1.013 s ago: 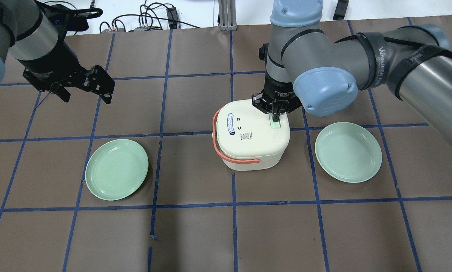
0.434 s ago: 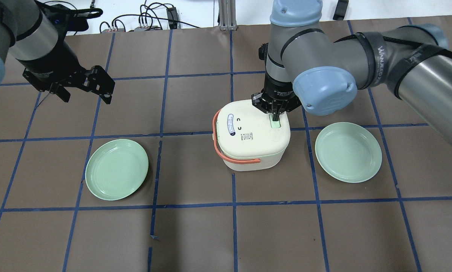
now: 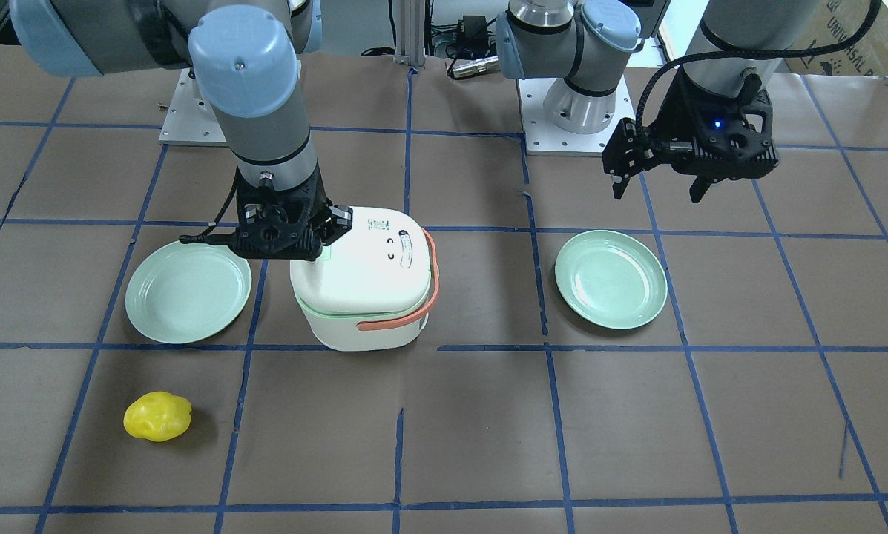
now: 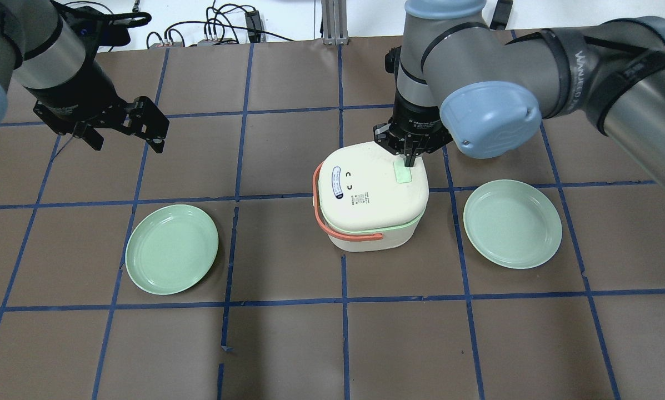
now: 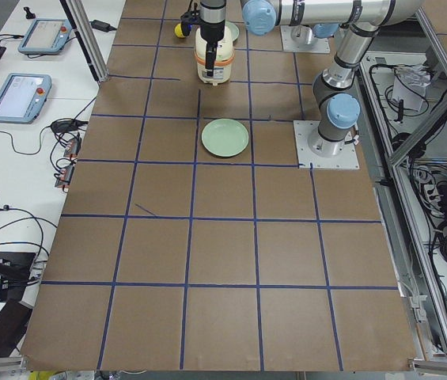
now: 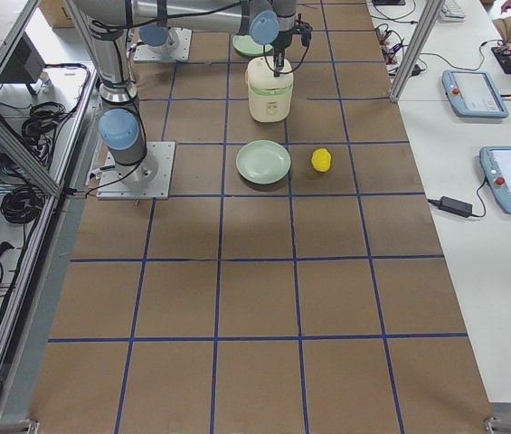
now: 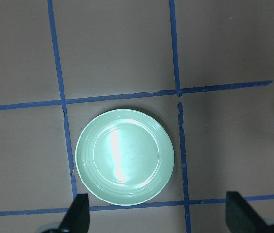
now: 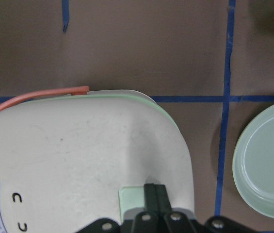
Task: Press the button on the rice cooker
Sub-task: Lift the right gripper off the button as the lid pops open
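The white rice cooker (image 4: 368,194) with a coral-orange handle (image 4: 348,236) stands mid-table. Its lid sits slightly raised, so a pale green rim (image 4: 415,218) shows under it. A pale green button (image 4: 402,174) is on the lid's right side. My right gripper (image 4: 409,163) is shut and empty, pointing down with its tips at the button's far end. The right wrist view shows the shut fingers (image 8: 154,194) over the button (image 8: 133,198). My left gripper (image 4: 126,133) is open and empty, hovering far to the left, above a plate (image 7: 124,158).
Two mint-green plates lie on the table, one left (image 4: 171,249) and one right (image 4: 512,223) of the cooker. A yellow lumpy object (image 3: 157,416) lies near the operators' side, beyond the right plate (image 3: 188,291).
My right gripper has lifted and drawn back toward the button's far end. The cooker's lid has popped up slightly, and the green rim now shows. The left arm has not moved.
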